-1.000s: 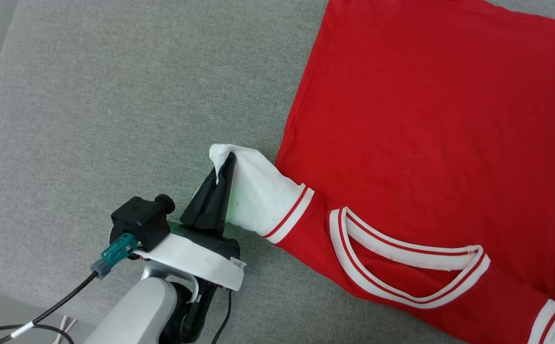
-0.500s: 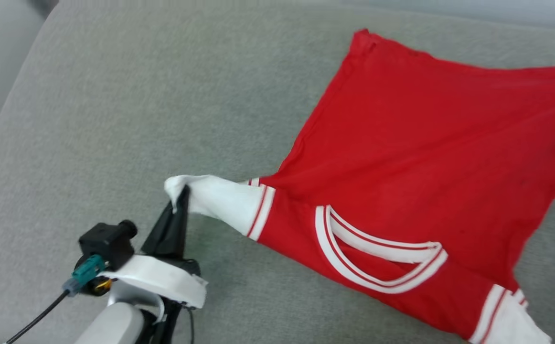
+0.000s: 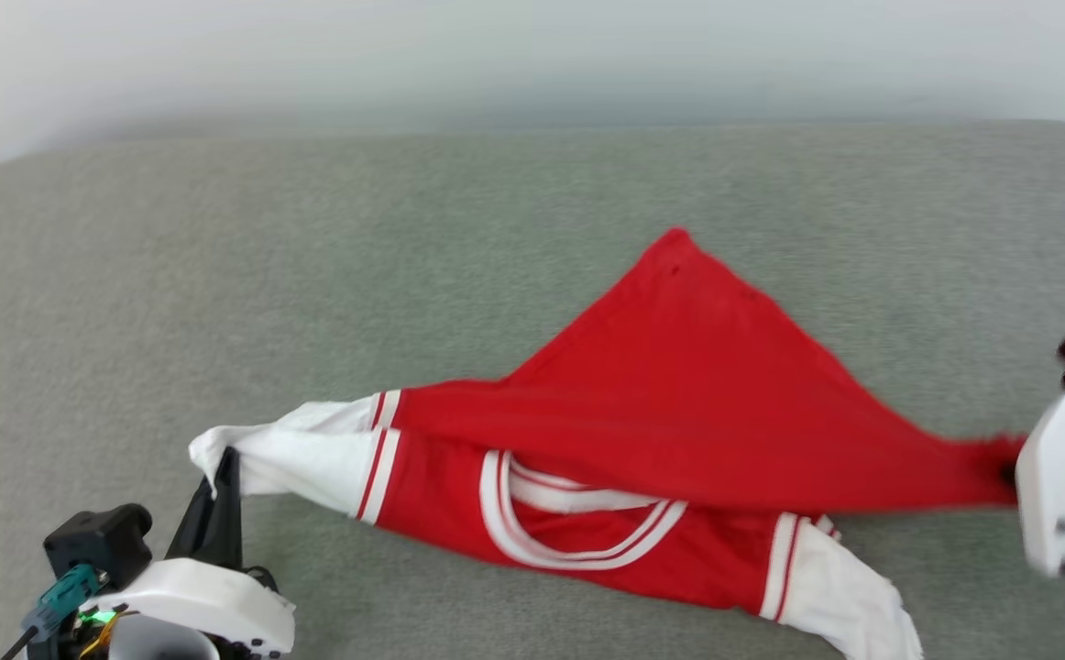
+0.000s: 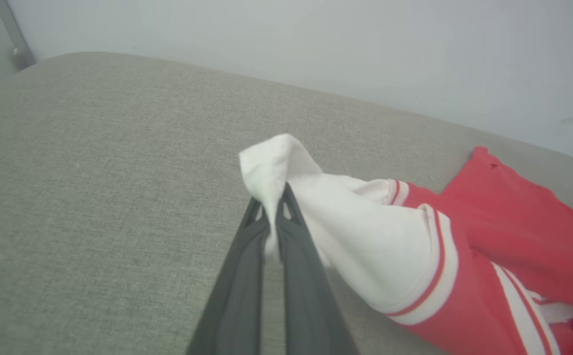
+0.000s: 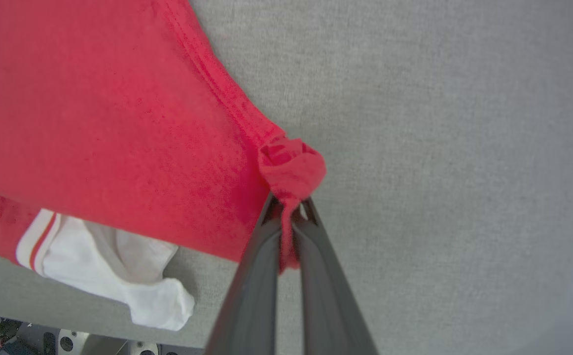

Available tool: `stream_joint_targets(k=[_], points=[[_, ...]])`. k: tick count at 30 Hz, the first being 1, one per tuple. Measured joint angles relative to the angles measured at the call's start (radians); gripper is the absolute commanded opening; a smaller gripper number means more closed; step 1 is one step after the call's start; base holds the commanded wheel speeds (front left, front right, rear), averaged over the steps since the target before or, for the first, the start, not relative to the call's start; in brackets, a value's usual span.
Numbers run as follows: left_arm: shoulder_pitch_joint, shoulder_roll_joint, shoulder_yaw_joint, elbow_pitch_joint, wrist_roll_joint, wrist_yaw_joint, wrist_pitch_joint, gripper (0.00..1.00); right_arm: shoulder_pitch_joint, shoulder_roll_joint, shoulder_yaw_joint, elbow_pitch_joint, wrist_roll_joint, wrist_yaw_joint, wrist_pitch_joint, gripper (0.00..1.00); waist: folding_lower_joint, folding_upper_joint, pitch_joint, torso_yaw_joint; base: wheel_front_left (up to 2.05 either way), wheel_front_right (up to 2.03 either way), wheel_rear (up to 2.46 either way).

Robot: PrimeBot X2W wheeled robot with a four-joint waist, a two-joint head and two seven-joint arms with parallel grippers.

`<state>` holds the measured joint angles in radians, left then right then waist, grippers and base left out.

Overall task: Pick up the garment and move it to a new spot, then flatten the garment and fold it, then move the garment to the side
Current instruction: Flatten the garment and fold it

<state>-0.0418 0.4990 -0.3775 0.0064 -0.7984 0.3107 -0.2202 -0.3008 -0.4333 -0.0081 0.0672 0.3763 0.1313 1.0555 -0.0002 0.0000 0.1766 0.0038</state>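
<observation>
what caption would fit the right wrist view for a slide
Right gripper pinches a bunched red corner of the garment over the grey cushion.

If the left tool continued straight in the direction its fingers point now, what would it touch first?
Beyond the white sleeve of the red jersey-style T-shirt that it clamps, the left tool likely meets the grey fabric cushion; depth is unclear.

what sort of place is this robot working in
Likely an indoor room: a grey upholstered cushion, like a sofa or bed, before a plain pale wall, with the garment over it.
</observation>
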Motion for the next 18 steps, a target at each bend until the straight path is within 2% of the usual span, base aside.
stream_joint_targets(k=[7,12,13,14,18], points=[[0.051,0.025,0.021,-0.005,-0.017,0.024,0.015,0.0,0.292,0.057,-0.023,-0.147,0.027,0.0,0.035,0.0,-0.0001,0.0,-0.047,-0.08,0.0,0.0,0.0],[0.058,0.034,0.023,-0.008,-0.02,0.025,0.02,0.0,0.446,0.117,-0.04,-0.185,0.021,0.0,0.073,0.0,-0.0001,0.0,-0.05,-0.108,0.0,0.0,0.0],[0.058,0.034,0.022,-0.009,-0.02,0.025,0.023,0.0,0.458,0.131,-0.042,-0.19,0.021,0.0,0.071,0.46,-0.0001,0.0,-0.047,-0.11,0.0,0.0,0.0],[0.057,0.035,0.02,-0.01,-0.02,0.025,0.024,0.0,0.467,0.139,-0.036,-0.196,0.021,0.0,0.063,1.0,0.0,0.0,-0.044,-0.111,0.0,0.0,0.0],[0.046,0.04,0.012,-0.015,-0.012,0.025,0.03,0.0,0.456,0.166,-0.064,-0.209,0.013,0.0,-0.023,1.0,0.0,0.0,-0.03,-0.114,0.0,0.0,0.0]])
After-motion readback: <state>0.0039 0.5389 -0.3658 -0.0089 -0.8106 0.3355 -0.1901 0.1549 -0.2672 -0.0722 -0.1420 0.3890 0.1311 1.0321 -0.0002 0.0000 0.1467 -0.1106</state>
